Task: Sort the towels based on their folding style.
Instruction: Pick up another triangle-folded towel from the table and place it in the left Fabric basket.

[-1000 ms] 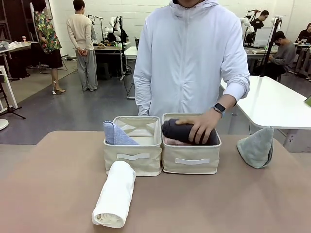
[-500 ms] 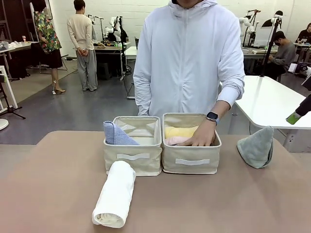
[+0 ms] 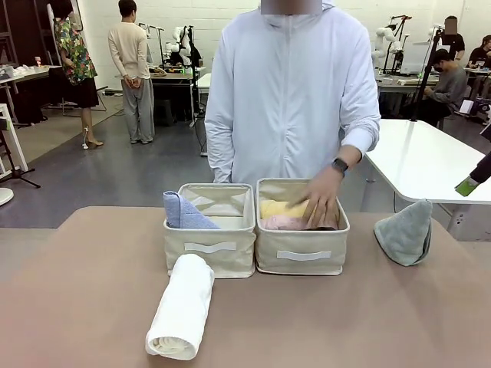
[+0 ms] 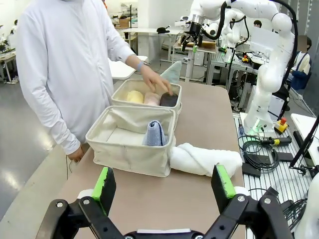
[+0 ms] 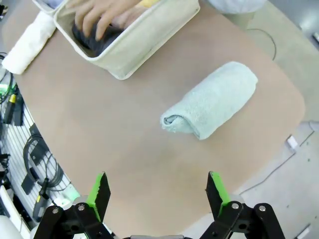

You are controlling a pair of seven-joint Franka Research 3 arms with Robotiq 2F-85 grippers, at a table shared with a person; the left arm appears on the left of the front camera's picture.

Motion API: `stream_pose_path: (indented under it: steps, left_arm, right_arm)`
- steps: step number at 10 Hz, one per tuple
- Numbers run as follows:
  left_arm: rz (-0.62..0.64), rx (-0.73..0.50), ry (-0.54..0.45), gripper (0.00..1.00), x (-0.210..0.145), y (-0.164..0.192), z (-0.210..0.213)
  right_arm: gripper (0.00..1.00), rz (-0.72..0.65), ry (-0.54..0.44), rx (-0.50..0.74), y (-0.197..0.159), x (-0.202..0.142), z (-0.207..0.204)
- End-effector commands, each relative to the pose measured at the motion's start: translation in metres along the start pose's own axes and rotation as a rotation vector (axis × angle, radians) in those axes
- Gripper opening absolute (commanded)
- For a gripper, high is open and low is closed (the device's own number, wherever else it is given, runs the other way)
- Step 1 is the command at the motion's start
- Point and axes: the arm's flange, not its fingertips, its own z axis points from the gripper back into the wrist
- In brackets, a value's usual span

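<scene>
A white rolled towel (image 3: 182, 307) lies on the table in front of the left basket (image 3: 209, 247), which holds a light blue folded towel (image 3: 184, 212). In the right basket (image 3: 301, 257) lie a yellow roll (image 3: 276, 208) and a pink roll (image 3: 282, 223). The person's hand (image 3: 318, 201) rests on the dark grey roll (image 5: 91, 41) there. A grey-green cone towel (image 3: 405, 232) stands at the right. My right gripper (image 5: 158, 191) hangs open high to the right of the cone (image 5: 212, 99). My left gripper (image 4: 163, 181) is open, short of the white roll (image 4: 207, 158).
The person stands at the table's far side behind both baskets. A green fingertip (image 3: 467, 185) of my right gripper shows at the right edge of the front view. Cables and equipment lie on the floor beside the table. Bare tabletop lies around the cone and the white roll.
The person has pushed the dark grey roll down into the right basket, and the hand stays on it. My right gripper's fingertip has come into the front view at the right edge.
</scene>
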Motion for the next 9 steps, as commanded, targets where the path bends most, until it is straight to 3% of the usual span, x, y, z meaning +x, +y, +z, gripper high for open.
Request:
stream_pose_path:
  steps: [1, 5, 9]
  left_arm:
    - [-0.012, 0.006, -0.006, 1.00, 0.002, 0.001, 0.002]
    - [-0.012, 0.006, -0.006, 1.00, 0.002, 0.001, 0.002]
    - [-0.012, 0.006, -0.006, 1.00, 0.002, 0.001, 0.002]
  right_arm:
    - [1.00, -0.001, 0.000, -0.001, 0.000, 0.000, 0.000]
    - [1.00, -0.337, 0.142, -0.251, 0.056, 0.039, -0.026]
    - [1.00, -0.506, 0.206, -0.271, 0.064, 0.066, -0.064]
